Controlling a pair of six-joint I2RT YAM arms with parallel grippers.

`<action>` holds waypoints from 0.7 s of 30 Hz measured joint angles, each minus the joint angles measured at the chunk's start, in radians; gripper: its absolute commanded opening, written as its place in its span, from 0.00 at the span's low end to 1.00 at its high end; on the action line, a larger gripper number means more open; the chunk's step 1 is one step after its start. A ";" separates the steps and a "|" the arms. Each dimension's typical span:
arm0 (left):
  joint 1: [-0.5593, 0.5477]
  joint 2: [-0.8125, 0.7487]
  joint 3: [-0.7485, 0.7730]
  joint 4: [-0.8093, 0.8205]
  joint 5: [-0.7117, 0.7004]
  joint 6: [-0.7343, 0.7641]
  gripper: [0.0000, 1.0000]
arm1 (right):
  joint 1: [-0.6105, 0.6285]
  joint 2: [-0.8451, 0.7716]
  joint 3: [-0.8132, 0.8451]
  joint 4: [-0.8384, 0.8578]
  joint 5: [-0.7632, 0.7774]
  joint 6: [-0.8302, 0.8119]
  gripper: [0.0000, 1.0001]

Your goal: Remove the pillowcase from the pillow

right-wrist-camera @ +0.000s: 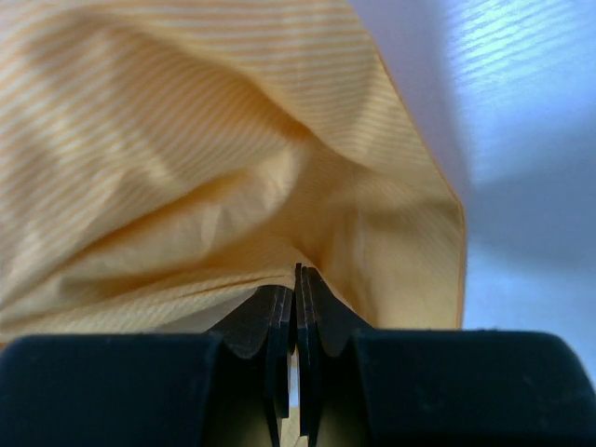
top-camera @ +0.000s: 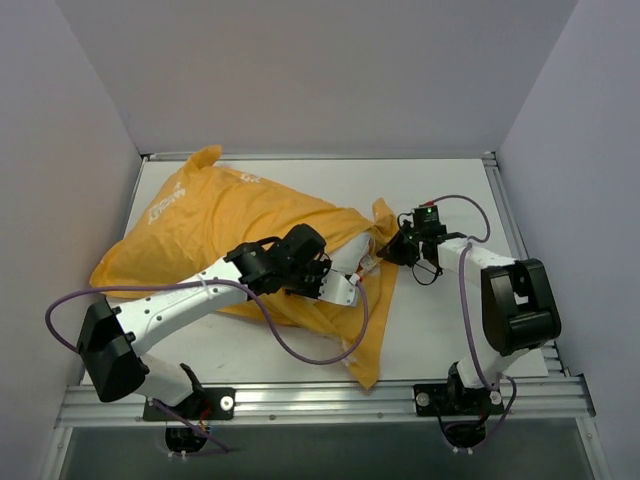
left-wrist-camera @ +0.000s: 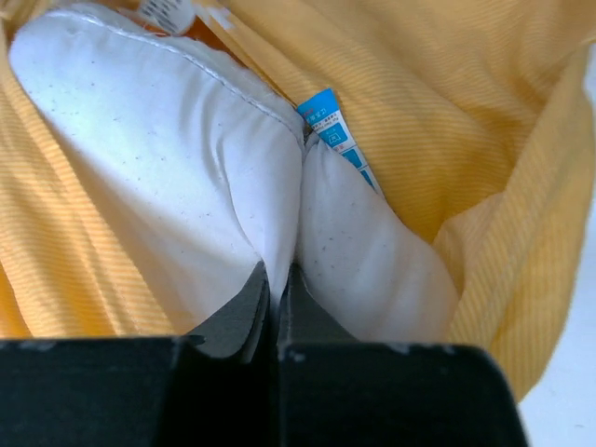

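Grey-walled white desk [top-camera: 450,330] bears the pillowcase [top-camera: 215,215] slanting from its far-left corner to the middle, left fingers [left-wrist-camera: 264,289] pinched shut on the pillow [left-wrist-camera: 158,158] at its exposed corner, right fingers [right-wrist-camera: 282,307] clamped tight on the pillowcase's edge, probably anchoring it for the pull-out.

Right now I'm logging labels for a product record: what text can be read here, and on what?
No text reads clearly.
On the pillowcase, white print: too small and creased to read.
On the pillow, blue tag: print too small to read.
Beside the pillow's far end, white label: blurred.
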 measured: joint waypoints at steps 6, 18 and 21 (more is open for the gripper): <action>0.069 0.007 0.146 -0.146 0.115 -0.002 0.02 | -0.004 0.095 0.002 0.098 -0.142 -0.006 0.00; 0.335 0.102 0.568 -0.216 0.396 -0.461 0.02 | 0.154 -0.018 0.031 0.149 -0.119 -0.043 0.00; 0.402 0.111 0.647 -0.203 0.453 -0.609 0.02 | 0.232 -0.110 0.027 0.156 -0.080 -0.060 0.07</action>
